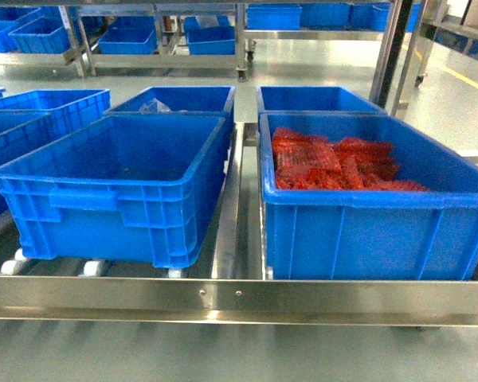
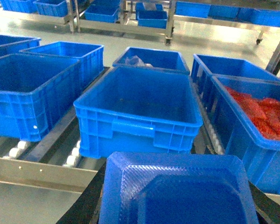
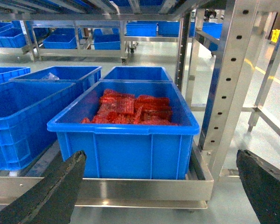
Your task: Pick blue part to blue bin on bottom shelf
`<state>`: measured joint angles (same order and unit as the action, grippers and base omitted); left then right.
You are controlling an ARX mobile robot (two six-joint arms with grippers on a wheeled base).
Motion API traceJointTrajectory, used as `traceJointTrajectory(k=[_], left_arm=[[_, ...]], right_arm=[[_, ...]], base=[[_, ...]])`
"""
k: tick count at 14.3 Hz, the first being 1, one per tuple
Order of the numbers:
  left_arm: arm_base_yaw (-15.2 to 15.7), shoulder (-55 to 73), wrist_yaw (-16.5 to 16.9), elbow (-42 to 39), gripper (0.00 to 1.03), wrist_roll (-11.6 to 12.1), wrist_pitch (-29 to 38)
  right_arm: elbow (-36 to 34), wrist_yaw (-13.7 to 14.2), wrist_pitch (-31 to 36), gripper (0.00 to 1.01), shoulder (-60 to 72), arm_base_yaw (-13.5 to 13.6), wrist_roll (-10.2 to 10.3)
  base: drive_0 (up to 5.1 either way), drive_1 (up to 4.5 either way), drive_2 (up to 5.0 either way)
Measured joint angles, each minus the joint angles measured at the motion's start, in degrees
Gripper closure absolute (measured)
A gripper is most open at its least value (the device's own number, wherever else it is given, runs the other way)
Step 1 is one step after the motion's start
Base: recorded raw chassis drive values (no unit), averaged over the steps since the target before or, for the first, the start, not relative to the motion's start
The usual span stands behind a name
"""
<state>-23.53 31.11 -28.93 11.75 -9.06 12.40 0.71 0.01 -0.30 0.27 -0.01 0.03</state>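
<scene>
Bottom shelf point(image 1: 223, 296) is carrying several blue bins; front-left blue bin point(image 1: 119, 187). Left gripper point(image 2: 175, 219) is pinching one blue part point(image 2: 177, 191); right gripper point(image 3: 163, 186) is gaping wide.

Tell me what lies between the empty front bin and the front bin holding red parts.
In the head view, the shelf's lengthwise centre rail runs between the empty front bin and the bin of red parts; nothing else sits there.
</scene>
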Motion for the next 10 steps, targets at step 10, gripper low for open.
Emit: traceJointTrajectory(k=[10], left_arm=[[0.0,0.0,0.02,-0.07,0.59,0.0,-0.13]], right_arm=[[0.0,0.0,-0.07,0.03,0.0,0.0,-0.02]], base=[[0.0,0.0,0.0]])
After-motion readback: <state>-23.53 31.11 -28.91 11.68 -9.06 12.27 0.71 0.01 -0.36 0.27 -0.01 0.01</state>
